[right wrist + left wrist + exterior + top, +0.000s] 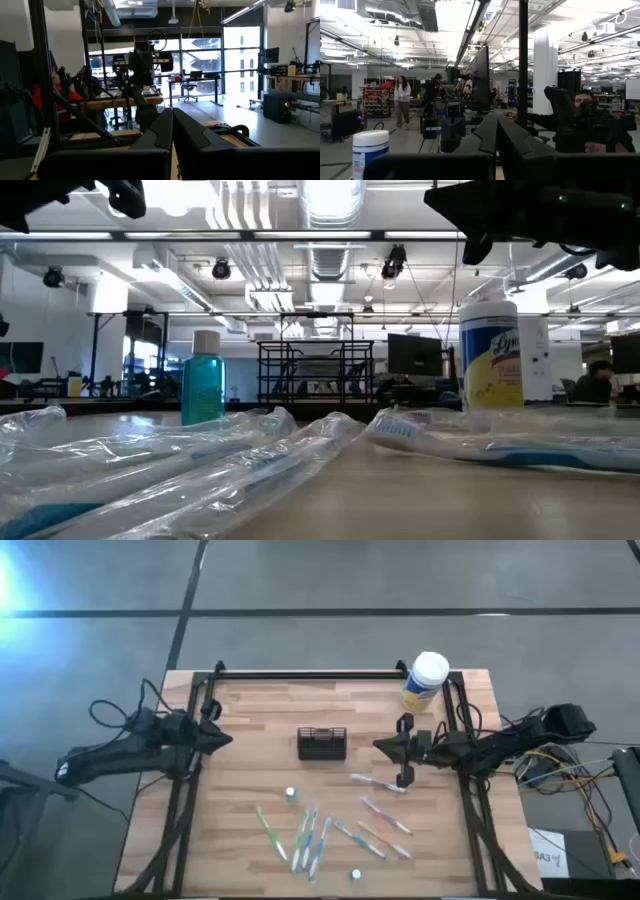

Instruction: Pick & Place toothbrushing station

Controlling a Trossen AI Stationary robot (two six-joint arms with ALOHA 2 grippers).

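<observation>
The toothbrushing station, a small black wire-mesh caddy [322,743], stands upright on its base in the middle of the wooden table; the low view shows it [315,370] far back. My left gripper [228,738] hovers at the table's left edge, left of the caddy, shut and empty; its fingers meet in the left wrist view [495,122]. My right gripper [381,746] hovers just right of the caddy, pointing at it, shut and empty [172,114]. Neither touches the caddy.
A yellow canister with a white lid [425,680] stands at the far right. Several wrapped toothbrushes [310,835] lie across the near half. A small blue-green bottle [203,390] and a small cap-like thing [355,875] are also there. Black frame rails [310,673] edge the table.
</observation>
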